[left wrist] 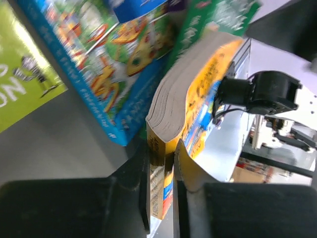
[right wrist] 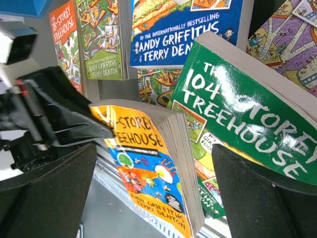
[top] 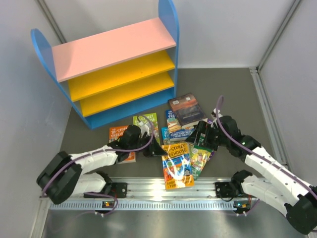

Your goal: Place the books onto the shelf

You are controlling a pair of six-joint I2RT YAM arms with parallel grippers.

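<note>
Left arm: forearm low, reaching forward-right. Left gripper: jaws nearly closed, clamped on a corner of the orange book. Right arm: forearm reaching forward-left. Right gripper: jaws fully spread

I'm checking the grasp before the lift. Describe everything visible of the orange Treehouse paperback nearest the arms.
The orange paperback is fairly thick, with a glossy cartoon cover, a "Storey Treehouse" title, authors' names at the bottom and a cream page block. The left pincer is shut across its thickness at the spine edge, and the cover bows. It sits at the near end of the pile, beside the green 104-Storey book.
</note>
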